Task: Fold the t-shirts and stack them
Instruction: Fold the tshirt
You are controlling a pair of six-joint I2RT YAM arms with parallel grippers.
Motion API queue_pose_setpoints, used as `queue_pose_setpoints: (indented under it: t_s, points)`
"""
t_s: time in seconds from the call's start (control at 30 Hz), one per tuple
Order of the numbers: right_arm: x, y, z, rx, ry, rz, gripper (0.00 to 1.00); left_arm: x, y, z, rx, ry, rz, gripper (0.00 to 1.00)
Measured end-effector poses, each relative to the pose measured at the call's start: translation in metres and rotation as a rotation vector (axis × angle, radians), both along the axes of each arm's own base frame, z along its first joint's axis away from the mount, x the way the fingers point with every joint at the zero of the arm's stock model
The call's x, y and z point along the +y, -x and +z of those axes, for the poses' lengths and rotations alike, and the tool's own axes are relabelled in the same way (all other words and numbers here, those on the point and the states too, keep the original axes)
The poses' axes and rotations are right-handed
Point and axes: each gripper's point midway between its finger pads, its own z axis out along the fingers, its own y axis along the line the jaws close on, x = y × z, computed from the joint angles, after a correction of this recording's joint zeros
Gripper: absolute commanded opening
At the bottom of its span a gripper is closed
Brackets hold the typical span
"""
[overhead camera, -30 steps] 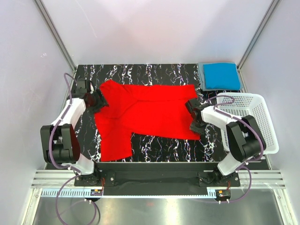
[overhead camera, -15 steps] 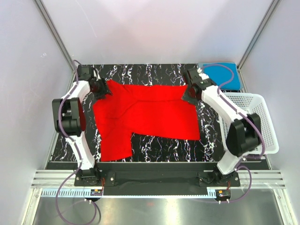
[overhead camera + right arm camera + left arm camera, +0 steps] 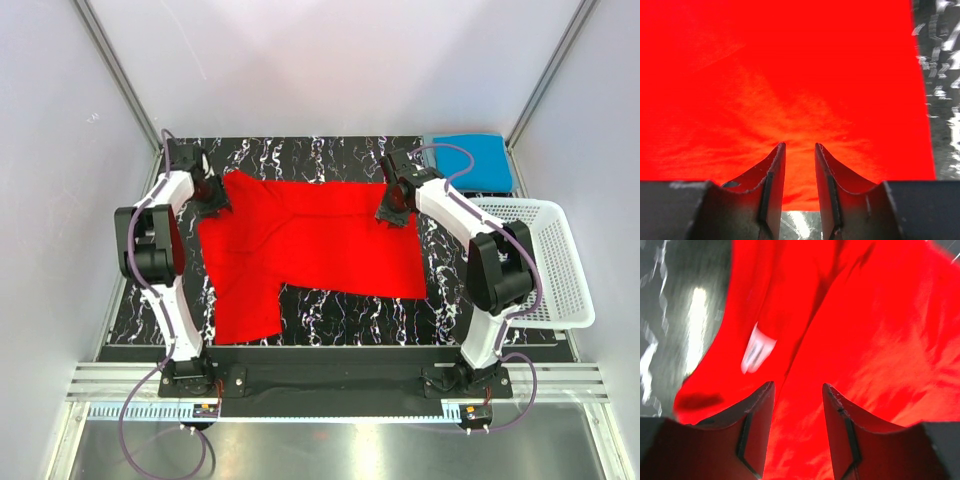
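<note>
A bright red t-shirt (image 3: 310, 240) lies spread flat on the black marbled table (image 3: 300, 155), one sleeve reaching toward the front left. My left gripper (image 3: 212, 196) is over the shirt's far left corner. In the left wrist view (image 3: 798, 385) its jaws stand apart over red cloth (image 3: 880, 340) with a white label (image 3: 756, 353), and hold nothing. My right gripper (image 3: 390, 208) is over the shirt's far right edge. In the right wrist view (image 3: 800, 145) its jaws stand a little apart above the cloth (image 3: 790, 75) near its hem. A folded bright blue t-shirt (image 3: 480, 160) lies at the back right. The grey-blue shirt does not show clearly.
A white plastic mesh basket (image 3: 550, 255) stands at the right edge of the table, beside my right arm. Metal frame posts rise at both back corners. Bare table shows along the front (image 3: 350, 315) and the far edge.
My right arm has swung from the shirt's right side edge up to its far right corner. In the last half second my right gripper moved left and inward over the far right edge.
</note>
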Motion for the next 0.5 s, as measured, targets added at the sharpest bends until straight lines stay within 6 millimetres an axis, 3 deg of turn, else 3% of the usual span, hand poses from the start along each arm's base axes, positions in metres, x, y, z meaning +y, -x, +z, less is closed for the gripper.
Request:
queue_pose_setpoints:
  t_s: [0.13,0.27,0.37,0.5]
  points:
    - [0.017,-0.001,-0.002,-0.002,-0.046,0.05,0.39,0.0,0.025,0.008,0.024,-0.014,-0.005,0.52]
    - [0.045,-0.001,-0.008,0.008,-0.064,0.117,0.4,-0.001,0.029,0.013,0.016,-0.011,-0.026,0.53]
    - [0.058,-0.005,-0.008,0.0,-0.055,0.138,0.4,-0.004,0.03,0.006,0.035,0.0,-0.038,0.5]
    - [0.056,-0.014,-0.002,-0.022,-0.036,0.126,0.4,-0.006,0.031,-0.012,0.076,0.013,-0.053,0.48]
